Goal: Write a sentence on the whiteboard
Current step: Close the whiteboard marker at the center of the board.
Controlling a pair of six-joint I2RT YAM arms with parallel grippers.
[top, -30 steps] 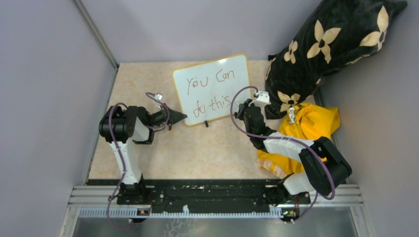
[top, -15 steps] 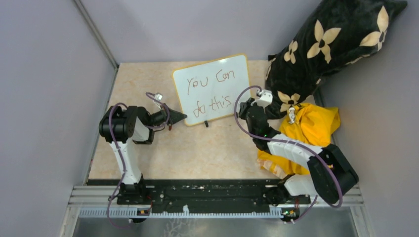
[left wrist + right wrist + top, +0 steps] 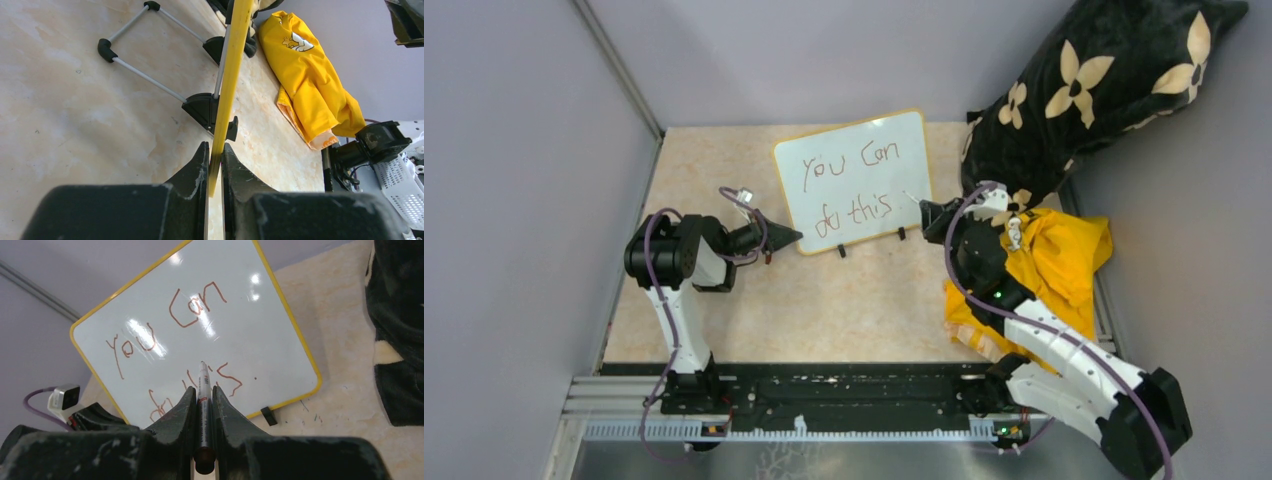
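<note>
Your left gripper is closed narrowly on the near left corner of the whiteboard. The left wrist view shows the yellow frame pinched edge-on between the two black fingers.

The board stands propped on its small black feet toward the far middle of the table, with its face tipped up toward the arms. A thin wire stand rests on the tabletop behind it.

The sentence reads "You Can" above "do this" in reddish-brown strokes.

Your right gripper is clamped on a marker, which points up out of the fingers toward the board. Its tip sits at the lower line, by the word "this" — whether it actually touches the surface, you cannot tell from these angles.

The right arm reaches in from the board's right edge, over a yellow garment crumpled on the table. Behind that, a black pillow with cream flowers leans in the far right corner, just beside the board's right side.
</note>
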